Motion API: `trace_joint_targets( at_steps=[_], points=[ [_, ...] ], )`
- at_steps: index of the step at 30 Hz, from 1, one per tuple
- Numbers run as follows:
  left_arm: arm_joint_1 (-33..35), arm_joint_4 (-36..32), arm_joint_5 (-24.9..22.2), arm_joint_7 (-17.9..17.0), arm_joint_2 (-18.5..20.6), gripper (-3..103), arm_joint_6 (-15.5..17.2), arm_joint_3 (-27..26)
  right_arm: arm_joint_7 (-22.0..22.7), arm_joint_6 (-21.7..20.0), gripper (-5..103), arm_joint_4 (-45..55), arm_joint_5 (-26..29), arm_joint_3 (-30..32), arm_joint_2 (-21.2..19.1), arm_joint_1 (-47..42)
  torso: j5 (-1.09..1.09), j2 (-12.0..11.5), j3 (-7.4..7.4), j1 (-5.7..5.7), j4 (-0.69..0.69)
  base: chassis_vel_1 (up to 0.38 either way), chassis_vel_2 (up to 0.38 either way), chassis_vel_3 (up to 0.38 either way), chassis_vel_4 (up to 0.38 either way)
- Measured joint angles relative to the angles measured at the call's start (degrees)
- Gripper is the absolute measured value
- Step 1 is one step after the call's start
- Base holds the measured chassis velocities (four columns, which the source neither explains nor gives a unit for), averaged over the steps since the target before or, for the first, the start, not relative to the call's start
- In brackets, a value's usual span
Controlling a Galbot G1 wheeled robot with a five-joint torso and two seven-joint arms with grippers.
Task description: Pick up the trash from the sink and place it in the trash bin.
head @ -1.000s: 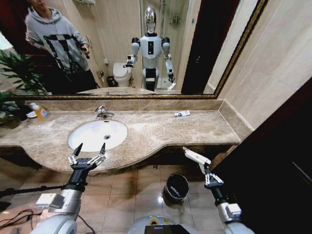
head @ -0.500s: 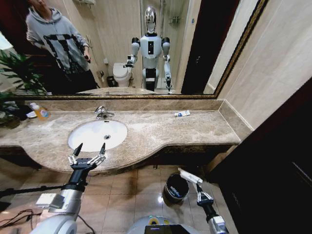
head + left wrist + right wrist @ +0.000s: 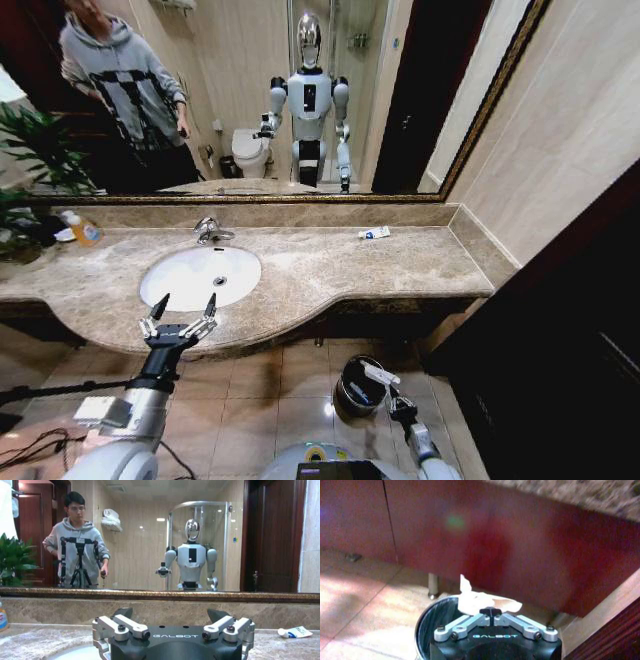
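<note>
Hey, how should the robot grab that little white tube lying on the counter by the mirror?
Probably from straight above, fingers closing across the tube's narrow middle: it lies flat on the countertop, long axis along the mirror wall.

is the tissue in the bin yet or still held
Still held: the crumpled white tissue sits pinched in the right tool, above the open mouth of the small round dark bin.
</note>
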Motion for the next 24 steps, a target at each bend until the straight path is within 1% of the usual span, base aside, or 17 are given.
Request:
trace_joint_targets(
  at_steps=[3, 5, 11, 21, 22, 23, 24],
  points=[
    [0.0, 0.0, 0.0, 0.0, 0.0, 100, 0.0, 0.0, 0.0, 0.2, 0, -2.6, -0.1, -0.5, 0.0, 1.4, -0.01, 0.0, 0.0, 0.0, 0.0, 0.0, 0.0, 0.0, 0.0],
    [0.0, 0.0, 0.0, 0.0, 0.0, 100, 0.0, 0.0, 0.0, 0.7, 0, -6.1, -0.7, -1.2, 0.1, 3.2, 0.0, 0.0, 0.0, 0.0, 0.0, 0.0, 0.0, 0.0, 0.0],
    [0.0, 0.0, 0.0, 0.0, 0.0, 100, 0.0, 0.0, 0.0, 1.2, 0, -10.2, -1.9, -2.0, 0.8, 5.8, 0.0, 0.0, 0.0, 0.0, 0.0, 0.0, 0.0, 0.0, 0.0],
    [0.0, 0.0, 0.0, 0.0, 0.0, 100, 0.0, 0.0, -0.9, 1.5, 0, -14.8, -3.4, -2.0, 1.4, 9.2, 0.0, 0.0, 0.0, 0.0, 0.0, 0.0, 0.0, 0.0, 0.0],
    [0.0, 0.0, 0.0, 0.0, 0.0, 100, 0.0, 0.0, -1.4, 1.3, -3, -14.8, -3.4, -2.0, 1.4, 9.3, 0.0, 0.0, 0.0, 0.0, 0.0, 0.0, 0.0, 0.0, 0.0],
    [0.0, 0.0, 0.0, 0.0, 0.0, 100, 0.0, 0.0, -1.7, 1.1, 2, -14.8, -3.4, -2.0, 1.4, 9.4, 0.0, 0.0, 0.0, 0.0, -0.01, 0.0, 0.0, 0.0, 0.0],
    [0.0, 0.0, 0.0, 0.0, 0.0, 100, 0.0, 0.0, -1.7, 1.1, 2, -14.8, -3.4, -2.0, 1.4, 9.4, 0.0, 0.0, 0.0, 0.0, -0.01, 0.0, 0.0, 0.0, 0.0]
  ],
)
